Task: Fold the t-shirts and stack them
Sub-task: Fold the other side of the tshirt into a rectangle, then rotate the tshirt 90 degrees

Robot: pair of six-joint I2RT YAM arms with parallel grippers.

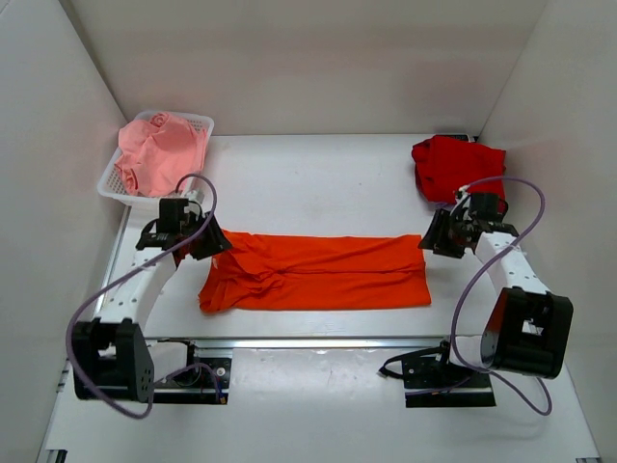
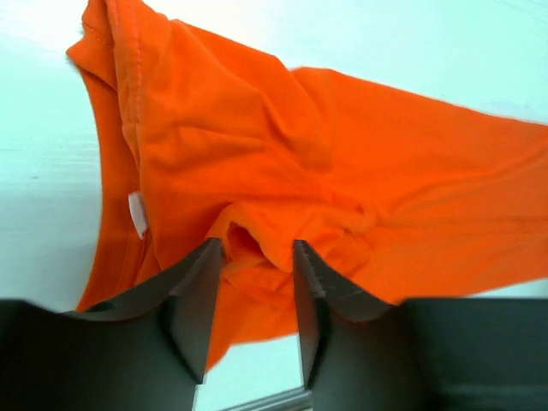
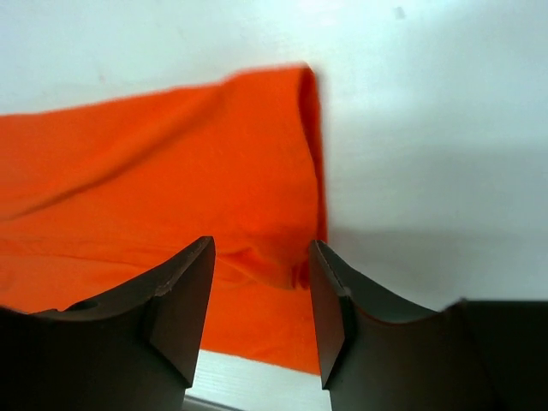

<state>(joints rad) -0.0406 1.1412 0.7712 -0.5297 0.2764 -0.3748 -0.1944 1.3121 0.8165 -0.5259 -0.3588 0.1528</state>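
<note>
The bright orange t-shirt [image 1: 318, 272] lies as a long folded band across the table's middle. My left gripper [image 1: 208, 242] is at its left far corner. In the left wrist view the jaws [image 2: 257, 250] stand open astride a bunched fold of orange cloth [image 2: 325, 163]. My right gripper [image 1: 436, 240] is at the shirt's right far corner. Its jaws [image 3: 261, 250] are open over the cloth's hem [image 3: 171, 171], with a small wrinkle between them. The darker red t-shirt [image 1: 455, 166] lies crumpled at the back right. The pale pink t-shirt [image 1: 159, 149] lies in the basket.
A white mesh basket [image 1: 201, 122] stands at the back left corner. White walls close in the table on three sides. The arm bases [image 1: 116, 357] [image 1: 525, 333] and a metal rail sit at the near edge.
</note>
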